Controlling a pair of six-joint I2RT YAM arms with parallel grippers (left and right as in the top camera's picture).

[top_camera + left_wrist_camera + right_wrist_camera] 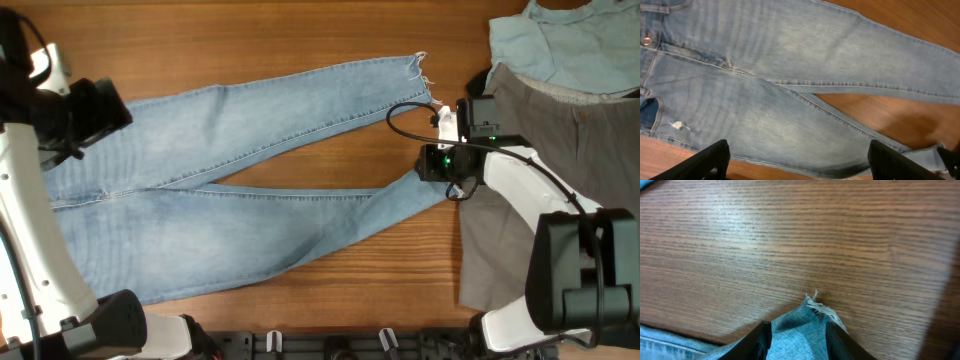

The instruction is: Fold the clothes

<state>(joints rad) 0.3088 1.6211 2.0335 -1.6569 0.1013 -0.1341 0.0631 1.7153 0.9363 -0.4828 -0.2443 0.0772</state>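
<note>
jeans [250, 190] sprawl across our desk [300, 30]; our right fingers [761, 337] straddle the lower leg's frayed hem [817, 309], open wood beyond; left fingers [707, 161] hover spread above the thighs.

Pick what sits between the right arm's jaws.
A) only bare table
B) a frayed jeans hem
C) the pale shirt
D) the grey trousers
B: in the right wrist view, the frayed hem of the jeans fills the gap between the jaws of the right gripper, with bare wood beyond it.
</note>
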